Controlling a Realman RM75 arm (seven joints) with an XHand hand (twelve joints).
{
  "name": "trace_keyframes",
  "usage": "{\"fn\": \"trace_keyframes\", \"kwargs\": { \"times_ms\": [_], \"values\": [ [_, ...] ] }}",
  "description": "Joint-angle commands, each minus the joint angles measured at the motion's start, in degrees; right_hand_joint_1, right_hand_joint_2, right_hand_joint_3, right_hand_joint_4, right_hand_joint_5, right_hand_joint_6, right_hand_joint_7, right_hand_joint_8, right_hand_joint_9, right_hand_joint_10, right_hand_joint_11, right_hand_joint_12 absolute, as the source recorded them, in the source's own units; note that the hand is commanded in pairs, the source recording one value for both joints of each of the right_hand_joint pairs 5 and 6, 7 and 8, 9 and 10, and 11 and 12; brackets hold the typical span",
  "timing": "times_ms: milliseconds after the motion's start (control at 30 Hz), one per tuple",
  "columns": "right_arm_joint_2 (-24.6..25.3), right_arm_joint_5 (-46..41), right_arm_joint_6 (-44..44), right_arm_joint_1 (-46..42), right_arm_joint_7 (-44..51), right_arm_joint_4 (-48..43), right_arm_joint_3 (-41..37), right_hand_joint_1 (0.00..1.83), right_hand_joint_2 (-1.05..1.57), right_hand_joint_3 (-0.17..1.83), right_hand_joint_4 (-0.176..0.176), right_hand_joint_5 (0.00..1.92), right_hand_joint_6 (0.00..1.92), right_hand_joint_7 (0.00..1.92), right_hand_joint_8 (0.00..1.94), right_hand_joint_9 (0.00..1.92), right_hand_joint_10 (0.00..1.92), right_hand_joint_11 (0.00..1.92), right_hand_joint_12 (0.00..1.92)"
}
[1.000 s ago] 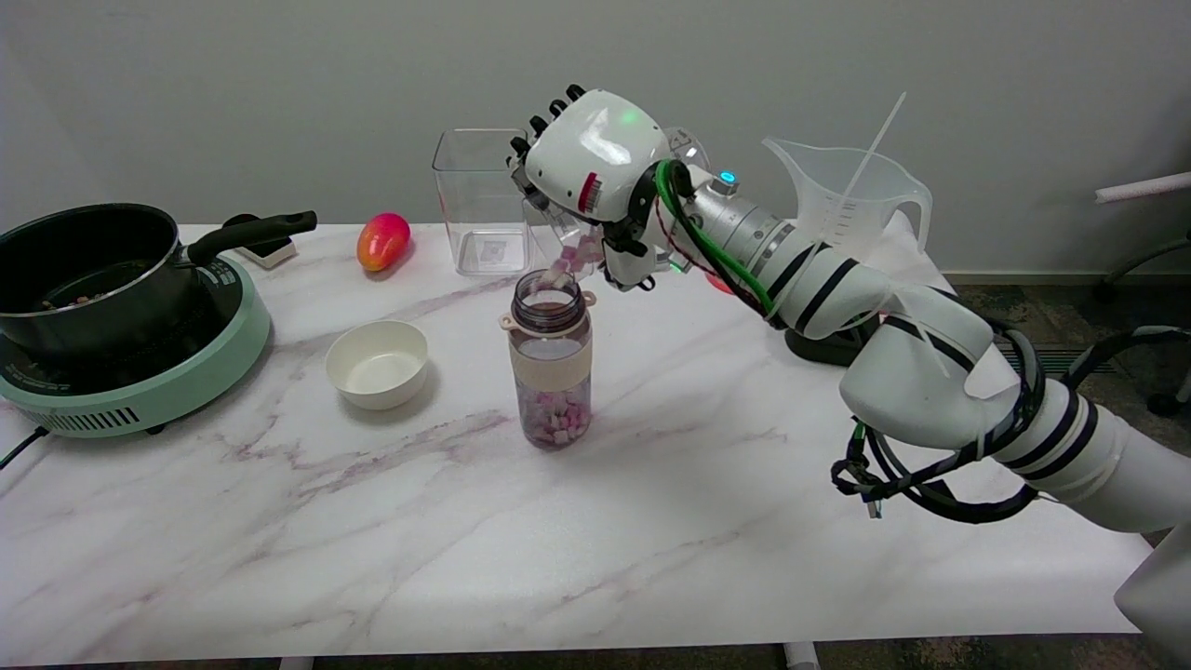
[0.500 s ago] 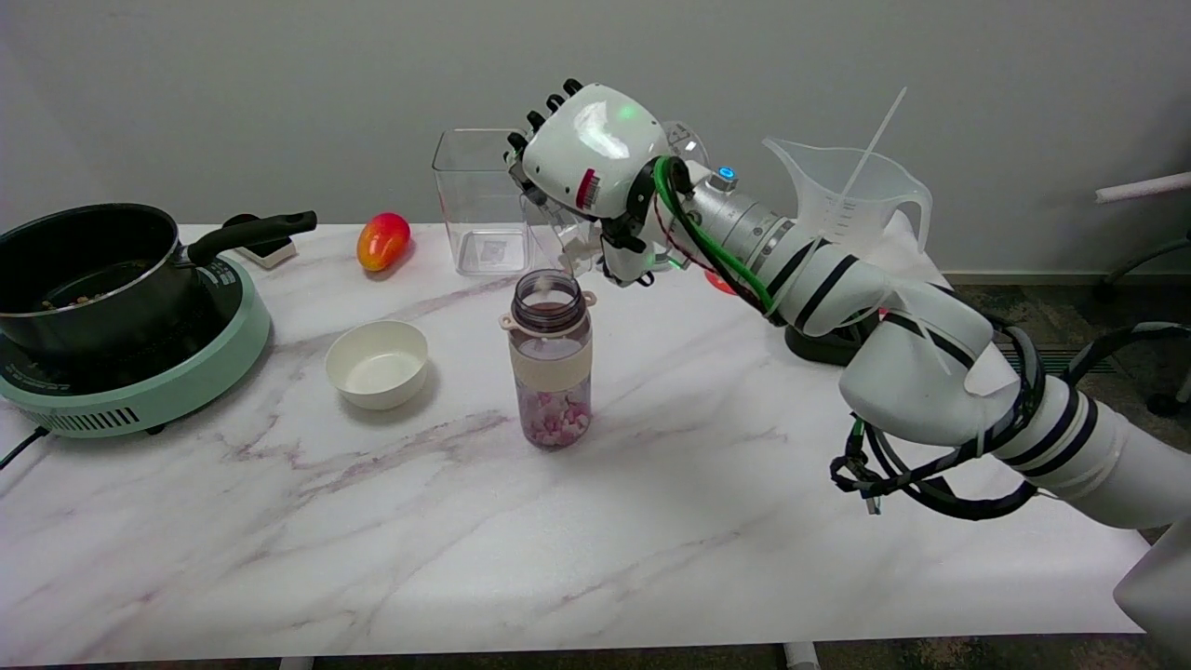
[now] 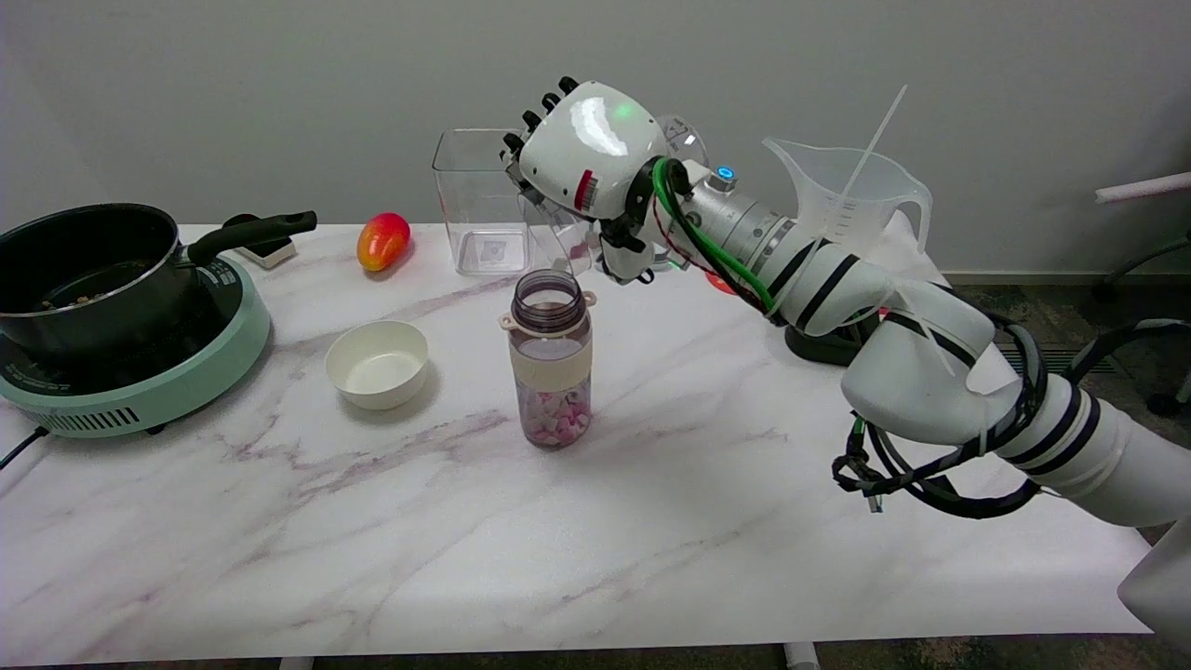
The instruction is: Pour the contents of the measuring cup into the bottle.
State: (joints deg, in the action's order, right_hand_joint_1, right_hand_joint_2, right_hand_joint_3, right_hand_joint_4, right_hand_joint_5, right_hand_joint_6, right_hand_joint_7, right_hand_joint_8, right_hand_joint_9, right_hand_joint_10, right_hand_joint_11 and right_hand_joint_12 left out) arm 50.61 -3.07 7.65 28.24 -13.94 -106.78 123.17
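Where the marble table (image 3: 651,521) lies bare along its near edge, the first thing standing on it is the bottle (image 3: 551,358), upright and uncapped near the centre, with a layer of pink and white pieces at its bottom. At about nine o'clock from the bottle sits a small white bowl (image 3: 378,363), and farther out on the same line a black pot (image 3: 88,270) rests on a mint-green cooktop (image 3: 158,386). Just above the bottle's mouth, toward one o'clock, the right hand (image 3: 586,172) grasps the measuring cup (image 3: 556,244), fingers wrapped around it and the clear cup tipped steeply with its lip over the opening; it looks emptied, though the clear plastic makes that hard to judge. Behind, at eleven o'clock from the bottle, a square clear container (image 3: 476,200) stands by the wall, with a red-orange mango (image 3: 382,241) at ten o'clock. A clear jug (image 3: 851,200) stands at the far right, about two o'clock.
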Motion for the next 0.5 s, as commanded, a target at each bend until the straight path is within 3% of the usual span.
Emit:
{"fn": "trace_keyframes", "kwargs": {
  "times_ms": [33, 500],
  "values": [
    [-0.6, -0.4, -0.4, 0.6, 1.4, 0.0, 0.3, 1.55, 0.51, 1.11, 0.000, 1.40, 1.40, 1.39, 1.39, 1.31, 1.31, 1.12, 1.12],
    [-1.1, 0.1, -0.6, 0.7, 3.2, 0.0, 1.3, 1.53, 0.65, 0.98, 0.000, 1.45, 1.45, 1.43, 1.43, 1.34, 1.34, 1.14, 1.14]
  ]
}}
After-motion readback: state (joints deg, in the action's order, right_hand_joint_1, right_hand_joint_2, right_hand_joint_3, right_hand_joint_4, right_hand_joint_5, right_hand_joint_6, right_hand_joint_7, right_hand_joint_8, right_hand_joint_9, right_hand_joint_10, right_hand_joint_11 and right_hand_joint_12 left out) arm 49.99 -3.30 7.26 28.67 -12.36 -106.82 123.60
